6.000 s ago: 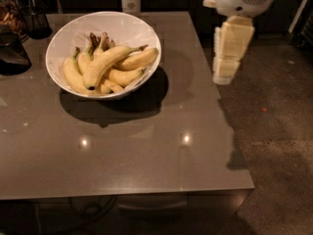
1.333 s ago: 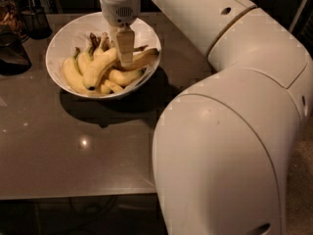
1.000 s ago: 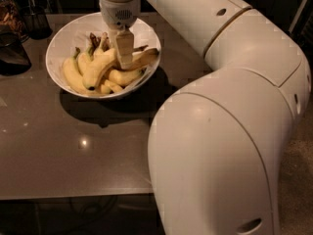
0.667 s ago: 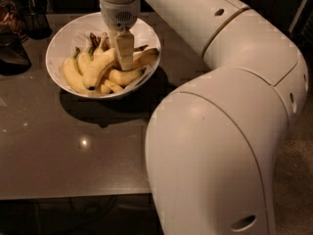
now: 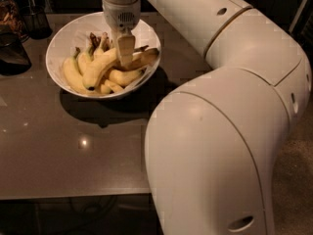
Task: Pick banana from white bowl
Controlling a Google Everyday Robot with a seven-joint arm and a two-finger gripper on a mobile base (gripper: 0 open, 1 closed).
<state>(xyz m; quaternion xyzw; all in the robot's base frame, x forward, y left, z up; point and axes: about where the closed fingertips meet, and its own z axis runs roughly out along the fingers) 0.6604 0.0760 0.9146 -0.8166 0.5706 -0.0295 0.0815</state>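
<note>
The white bowl stands at the back left of the grey table and holds several yellow bananas. The longest banana lies across the top of the pile, its black tip at the lower left, its other end near the bowl's right rim. My gripper points straight down into the bowl, toward the upper right end of this banana and touching or just above it. The part of the banana under the gripper is hidden.
Dark containers and a dark object stand at the table's far left. My large white arm fills the right half of the view and hides the table's right side. The table's front edge runs along the bottom left.
Six seconds ago the gripper hung off the table's right side; it has since come over the bowl. In the last second it has stayed on the long banana, and the bananas have not moved.
</note>
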